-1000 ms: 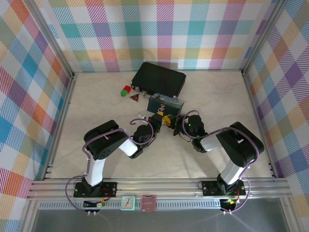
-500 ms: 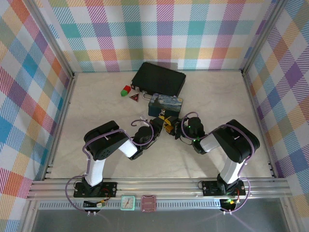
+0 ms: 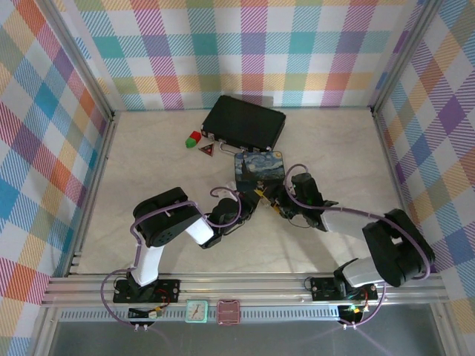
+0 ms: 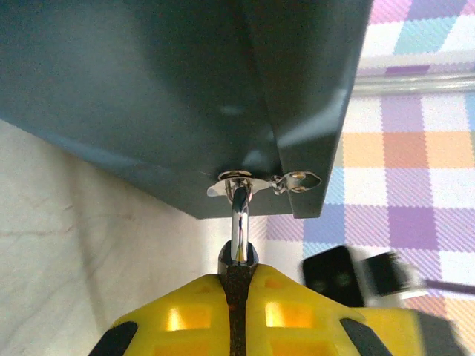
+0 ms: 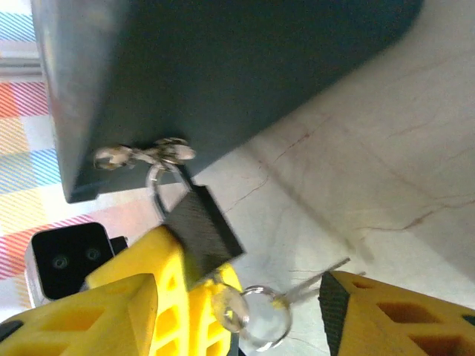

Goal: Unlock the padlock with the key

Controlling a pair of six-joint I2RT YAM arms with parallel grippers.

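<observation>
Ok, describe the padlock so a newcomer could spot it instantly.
Start at the blue starry tin mid-table. Hooked through the clasp on its near edge is the padlock, pinched in the left gripper. Unlike the red and green blocks left of the tin, it is black with a looped shackle and a key ring at its end.

The blue starry tin (image 3: 260, 167) has tipped, so its painted lid now faces up. The right gripper (image 3: 273, 202) has opened its jaws (the key (image 5: 315, 276) hangs free between them), and its elbow has swung right and nearer.
</observation>
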